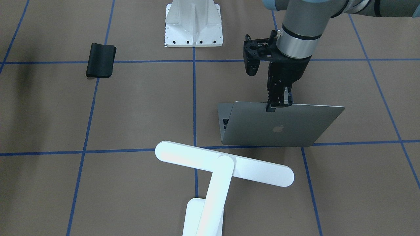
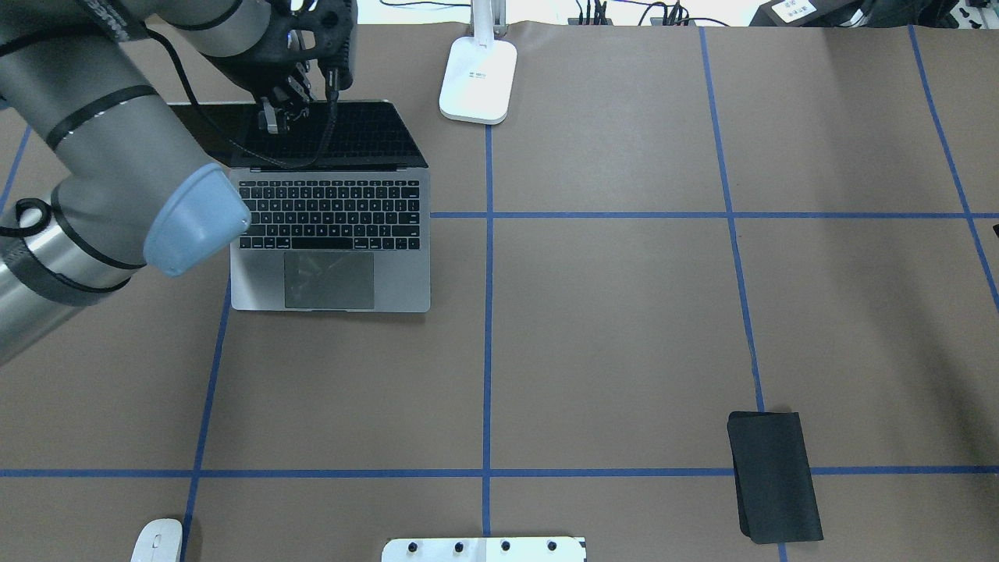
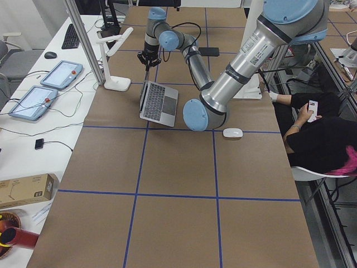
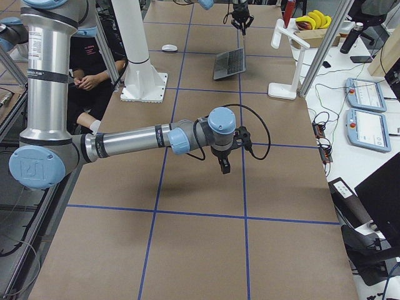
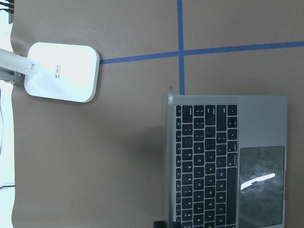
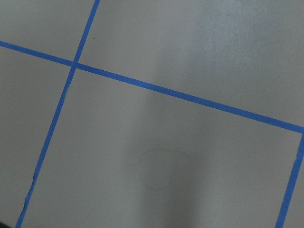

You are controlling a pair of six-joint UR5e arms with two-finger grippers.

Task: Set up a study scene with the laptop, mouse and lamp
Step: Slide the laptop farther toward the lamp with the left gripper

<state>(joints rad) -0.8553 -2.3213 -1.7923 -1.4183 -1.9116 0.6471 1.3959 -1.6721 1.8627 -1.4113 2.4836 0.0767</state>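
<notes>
The grey laptop (image 1: 279, 126) stands open on the table, its lid upright with the apple logo facing the front camera. Its keyboard shows from overhead (image 2: 332, 215) and in the left wrist view (image 5: 204, 166). My left gripper (image 1: 279, 102) is shut on the lid's top edge, also seen from overhead (image 2: 281, 117). The white lamp (image 1: 223, 164) stands beside the laptop, with its base (image 2: 478, 78) at the far table edge. The white mouse (image 2: 156, 540) lies at the near edge, left of the pedestal. My right gripper (image 4: 224, 165) hovers over bare table; I cannot tell whether it is open or shut.
A black flat pad (image 2: 773, 476) lies on the right side of the table. The white ribbed pedestal (image 1: 193, 23) is bolted at the robot's edge. A person (image 3: 318, 128) sits beside the table. Blue tape lines cross the brown table top (image 2: 609, 328).
</notes>
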